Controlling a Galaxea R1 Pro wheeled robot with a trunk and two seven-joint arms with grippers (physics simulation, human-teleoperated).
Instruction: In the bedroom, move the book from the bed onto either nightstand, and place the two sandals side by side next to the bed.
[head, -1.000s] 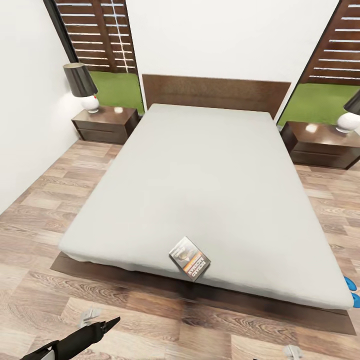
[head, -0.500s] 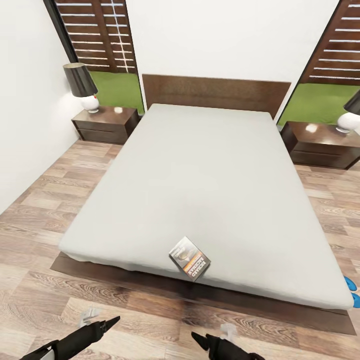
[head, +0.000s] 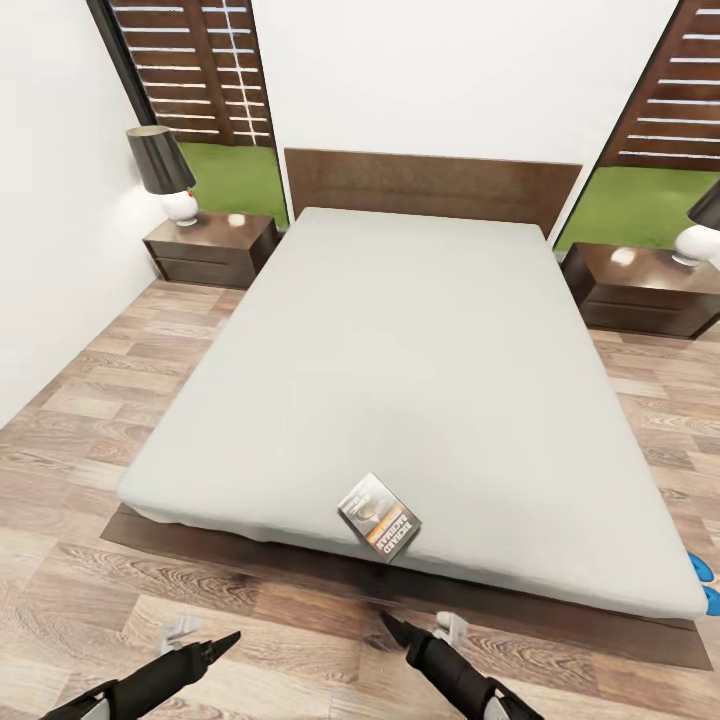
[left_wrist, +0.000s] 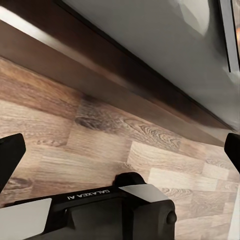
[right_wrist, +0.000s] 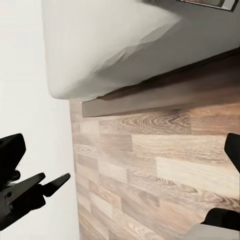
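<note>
Centrally, thin dark paperback book (head: 379, 517) flat on smooth pale grey mattress of dark wooden bed (head: 400, 360), grainy plank floor (head: 300, 650) below, left tool (head: 222, 643) and right tool (head: 392, 628) black, tapered, both spread per wrist views.

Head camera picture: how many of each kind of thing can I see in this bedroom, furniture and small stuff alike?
Bed: 1
Nightstands: 2
Lamps: 2
Book, on the mattress near the foot edge: 1
Blue sandals, barely peeking in at the picture's edge, so the count is unsure: 2
Robot grippers: 2
Total: 10
</note>
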